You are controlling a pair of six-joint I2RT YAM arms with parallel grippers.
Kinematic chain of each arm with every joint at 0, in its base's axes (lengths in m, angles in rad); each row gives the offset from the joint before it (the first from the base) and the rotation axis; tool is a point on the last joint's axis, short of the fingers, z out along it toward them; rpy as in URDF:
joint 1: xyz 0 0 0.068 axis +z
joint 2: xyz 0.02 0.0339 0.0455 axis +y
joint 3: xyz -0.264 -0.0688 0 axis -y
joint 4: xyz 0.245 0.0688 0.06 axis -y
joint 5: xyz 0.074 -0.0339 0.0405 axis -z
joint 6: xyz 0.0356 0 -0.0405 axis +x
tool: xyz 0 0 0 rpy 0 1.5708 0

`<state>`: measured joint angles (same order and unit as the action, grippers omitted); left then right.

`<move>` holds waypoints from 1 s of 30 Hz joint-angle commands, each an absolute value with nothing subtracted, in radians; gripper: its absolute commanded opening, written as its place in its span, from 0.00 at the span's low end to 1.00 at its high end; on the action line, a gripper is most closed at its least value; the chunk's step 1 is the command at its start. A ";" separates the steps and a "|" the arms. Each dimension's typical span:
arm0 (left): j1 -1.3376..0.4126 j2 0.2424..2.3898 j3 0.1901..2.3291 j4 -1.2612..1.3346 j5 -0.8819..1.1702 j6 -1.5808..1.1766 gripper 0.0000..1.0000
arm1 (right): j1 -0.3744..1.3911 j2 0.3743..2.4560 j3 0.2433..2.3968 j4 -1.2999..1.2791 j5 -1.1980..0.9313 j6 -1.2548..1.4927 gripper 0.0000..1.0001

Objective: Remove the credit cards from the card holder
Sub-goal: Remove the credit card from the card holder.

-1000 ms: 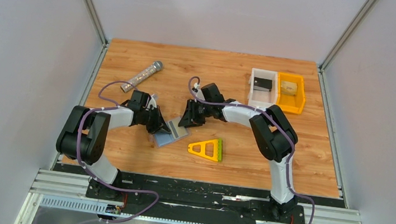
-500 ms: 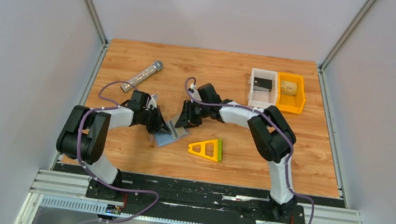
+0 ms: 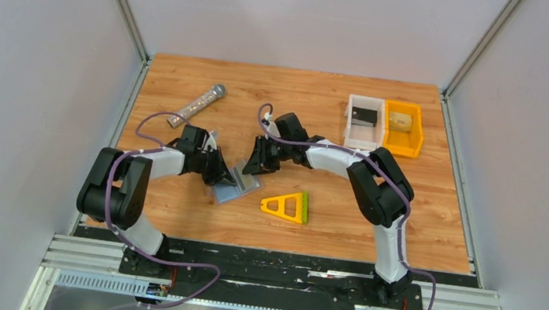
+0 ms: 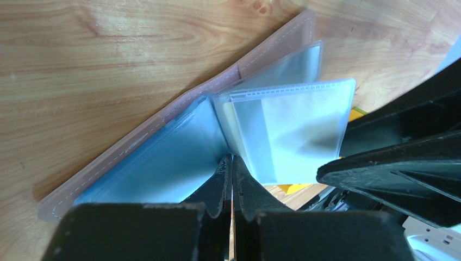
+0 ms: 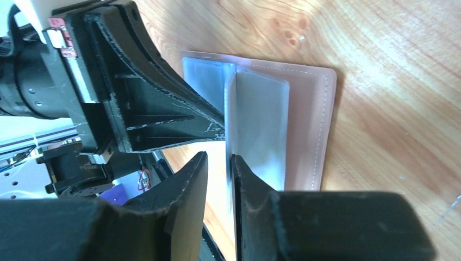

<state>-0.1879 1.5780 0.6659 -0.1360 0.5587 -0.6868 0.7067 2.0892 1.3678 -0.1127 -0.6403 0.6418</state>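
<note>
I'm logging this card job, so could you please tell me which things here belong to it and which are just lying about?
Job: card holder, lying open; left gripper, shut at its fold; right gripper, fingers either side of a clear sleeve.
Lying about: triangular frame; silver stick; white bin; orange bin.

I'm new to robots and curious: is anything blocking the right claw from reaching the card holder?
Nothing visible does. The right gripper straddles the edge of a clear sleeve of the card holder, its jaws slightly apart. The left gripper, shut, sits at the fold beside it, not in between.
</note>
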 commanded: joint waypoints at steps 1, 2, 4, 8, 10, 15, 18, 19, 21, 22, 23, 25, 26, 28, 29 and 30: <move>-0.183 1.536 0.668 -0.157 0.532 -0.657 0.00 | 0.713 2.033 1.378 -0.054 -0.674 0.661 0.22; -0.183 1.534 0.667 -0.161 0.531 -0.657 0.00 | 0.713 2.034 1.377 -0.050 -0.676 0.663 0.21; -0.183 1.531 0.668 -0.165 0.527 -0.654 0.00 | 0.713 2.035 1.378 -0.045 -0.681 0.667 0.20; -0.183 1.525 0.669 -0.175 0.520 -0.651 0.00 | 0.712 2.038 1.376 -0.039 -0.687 0.671 0.19; -0.183 1.523 0.668 -0.176 0.516 -0.651 0.00 | 0.713 2.036 1.372 -0.026 -0.700 0.681 0.18; -0.183 1.524 0.670 -0.178 0.516 -0.651 0.00 | 0.715 2.033 1.365 -0.009 -0.725 0.696 0.19; -0.183 1.519 0.670 -0.181 0.516 -0.652 0.00 | 0.715 2.038 1.365 0.021 -0.727 0.698 0.16; -0.183 1.518 0.670 -0.184 0.516 -0.651 0.00 | 0.714 2.041 1.365 0.021 -0.727 0.698 0.15; -0.183 1.512 0.670 -0.189 0.513 -0.651 0.00 | 0.716 2.046 1.363 0.021 -0.724 0.697 0.14; -0.183 1.508 0.670 -0.190 0.513 -0.652 0.00 | 0.716 2.050 1.363 0.021 -0.725 0.698 0.13; -0.183 1.507 0.670 -0.193 0.512 -0.652 0.01 | 0.717 2.053 1.364 0.021 -0.728 0.698 0.12; -0.182 1.502 0.670 -0.196 0.508 -0.652 0.02 | 0.720 2.054 1.363 0.023 -0.730 0.698 0.09; -0.182 1.500 0.671 -0.199 0.506 -0.653 0.02 | 0.722 2.055 1.364 0.024 -0.729 0.697 0.07; -0.183 1.498 0.672 -0.203 0.503 -0.653 0.03 | 0.726 2.056 1.366 0.025 -0.725 0.694 0.06; -0.183 1.496 0.673 -0.205 0.503 -0.655 0.04 | 0.727 2.058 1.368 0.025 -0.722 0.693 0.06; -0.183 1.493 0.673 -0.206 0.503 -0.655 0.04 | 0.731 2.061 1.370 0.022 -0.721 0.693 0.06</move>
<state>-0.1879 1.5303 0.6655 -0.1978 0.5159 -0.6743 0.7147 2.0792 1.3655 -0.0246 -0.7086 0.6910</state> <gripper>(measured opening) 0.032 0.065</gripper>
